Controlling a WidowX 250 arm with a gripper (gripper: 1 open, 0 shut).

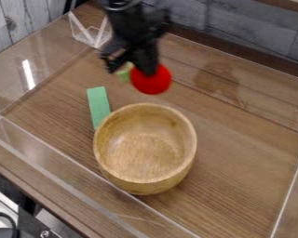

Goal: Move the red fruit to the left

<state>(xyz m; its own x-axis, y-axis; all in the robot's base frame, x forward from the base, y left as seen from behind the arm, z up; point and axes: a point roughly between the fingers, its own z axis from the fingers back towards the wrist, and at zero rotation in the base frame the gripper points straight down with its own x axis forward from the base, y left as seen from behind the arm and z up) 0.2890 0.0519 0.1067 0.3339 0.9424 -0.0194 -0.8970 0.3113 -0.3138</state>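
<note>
- Pincer (138, 65) is clenched on the red fruit (151, 80), gripping it from above. The fruit hangs clear of the worktop (238, 112), with no contact we can see.
- In the camera view the fruit sits just beyond the far rim of the wooden bowl (145, 178), up and right of the green strip (100, 106).
- Step in hand, as we judge it: carry leftward, then set down.
- We'd hold this height until past the bowl rim and the strip, so nothing gets clipped.
- Best landing spot looks like bare wood left of the strip, short of the clear side wall (27, 74) and away from the clear stand (89, 33).
- We'd lower straight down and release only once the fruit touches wood. It's round and likely rolls if dropped.
- We can't tell how deep the grip is, and it looks to be high on the fruit. We'd keep the travel smooth, with no jerks and no wrist twisting.
</note>
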